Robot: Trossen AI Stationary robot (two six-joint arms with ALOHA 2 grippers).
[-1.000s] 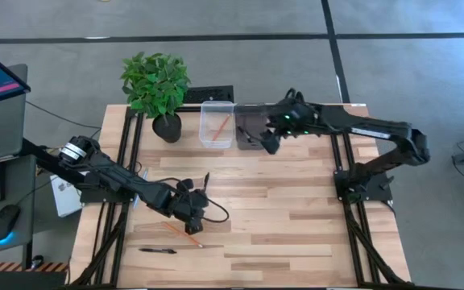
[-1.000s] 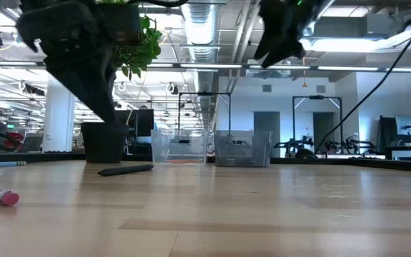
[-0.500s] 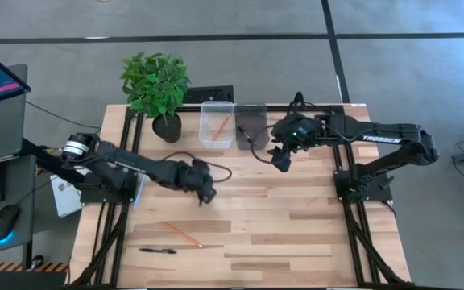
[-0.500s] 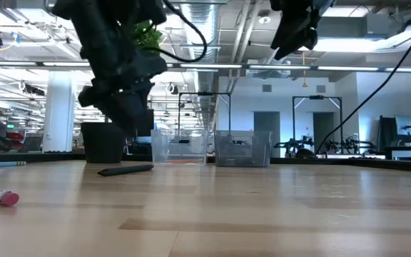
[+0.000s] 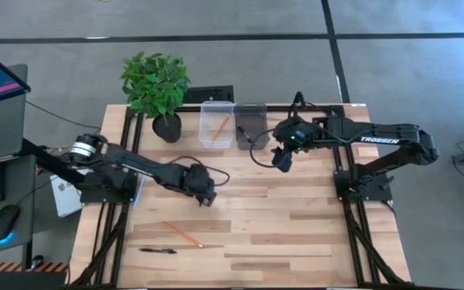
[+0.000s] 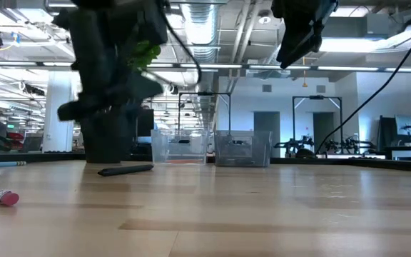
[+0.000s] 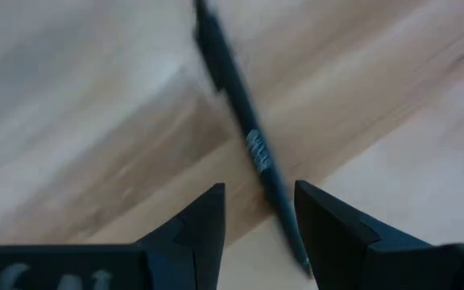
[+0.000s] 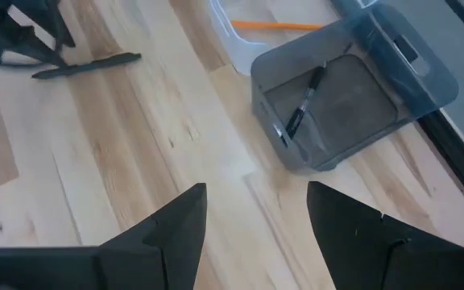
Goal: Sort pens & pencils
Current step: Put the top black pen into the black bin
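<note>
The left gripper [image 7: 258, 221] hangs part-open, holding nothing, over a black pen [image 7: 244, 137] on the mid bench [image 5: 296, 225]; the step looks like pickup. Next it should drop lower and close across the barrel. The right gripper [image 8: 256, 217], wide and empty, waits near the far grey bin [image 8: 361, 97] holding one pen.

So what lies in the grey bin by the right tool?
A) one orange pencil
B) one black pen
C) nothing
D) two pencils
B: the right wrist view shows a single black pen on the floor of the grey bin, ahead of the open right tool.
</note>
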